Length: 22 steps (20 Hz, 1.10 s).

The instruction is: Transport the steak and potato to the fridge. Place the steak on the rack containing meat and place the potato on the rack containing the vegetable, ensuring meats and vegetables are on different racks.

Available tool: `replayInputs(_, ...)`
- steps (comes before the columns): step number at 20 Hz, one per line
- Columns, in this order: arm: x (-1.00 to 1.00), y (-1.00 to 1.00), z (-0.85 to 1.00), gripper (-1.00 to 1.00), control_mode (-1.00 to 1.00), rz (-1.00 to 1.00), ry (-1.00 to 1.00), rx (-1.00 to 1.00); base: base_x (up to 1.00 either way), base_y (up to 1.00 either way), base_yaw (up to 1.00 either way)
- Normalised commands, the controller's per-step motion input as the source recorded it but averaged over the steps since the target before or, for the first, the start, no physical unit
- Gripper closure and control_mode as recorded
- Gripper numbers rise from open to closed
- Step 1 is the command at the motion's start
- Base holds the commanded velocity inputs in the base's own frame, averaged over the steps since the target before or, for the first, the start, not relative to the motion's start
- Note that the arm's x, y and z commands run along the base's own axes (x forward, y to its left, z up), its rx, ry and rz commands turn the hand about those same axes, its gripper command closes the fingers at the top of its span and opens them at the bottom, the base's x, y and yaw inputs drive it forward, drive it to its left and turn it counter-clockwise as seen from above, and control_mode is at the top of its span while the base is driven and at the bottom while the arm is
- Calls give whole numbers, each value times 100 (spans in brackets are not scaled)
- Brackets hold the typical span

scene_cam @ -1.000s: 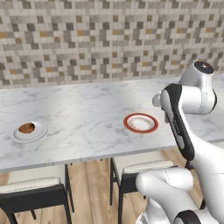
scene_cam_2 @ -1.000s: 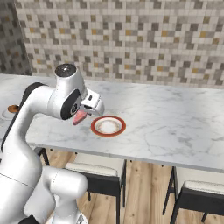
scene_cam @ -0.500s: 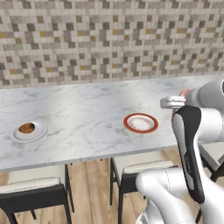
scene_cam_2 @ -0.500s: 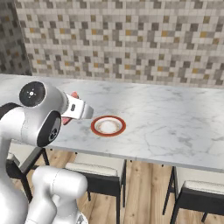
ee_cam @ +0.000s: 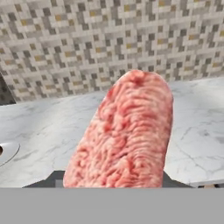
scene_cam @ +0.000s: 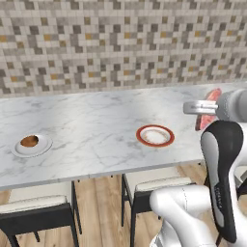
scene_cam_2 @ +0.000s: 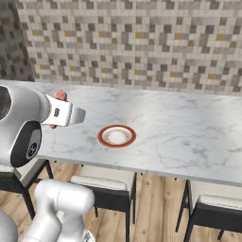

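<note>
1. The hand [ee_cam: 114, 186] is clamped on the steak [ee_cam: 124, 131], which rises from between its tips, lifted above the marble surface [scene_cam: 96, 135].
2. An orange-rimmed plate [scene_cam: 155, 135] sits below and beside the hand.
3. The potato [scene_cam: 29, 141] lies on a white plate [scene_cam: 42, 147], well apart from the hand.

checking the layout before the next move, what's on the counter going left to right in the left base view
white plate with the potato → empty red-rimmed plate → steak held in the tool, lifted off the counter at the far right
</note>
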Motion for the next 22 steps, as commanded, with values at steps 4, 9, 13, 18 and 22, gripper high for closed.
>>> replayInputs(4,0,0,0,100,100,0,0,0,-20,-21,0)
replayInputs(9,0,0,0,100,100,0,0,0,-84,-58,-15)
replayInputs(13,0,0,0,100,100,0,0,0,-98,-36,-54)
replayInputs(18,0,0,0,100,100,0,0,0,-78,-1,-71)
replayInputs(22,0,0,0,100,100,0,0,0,-3,0,-100)
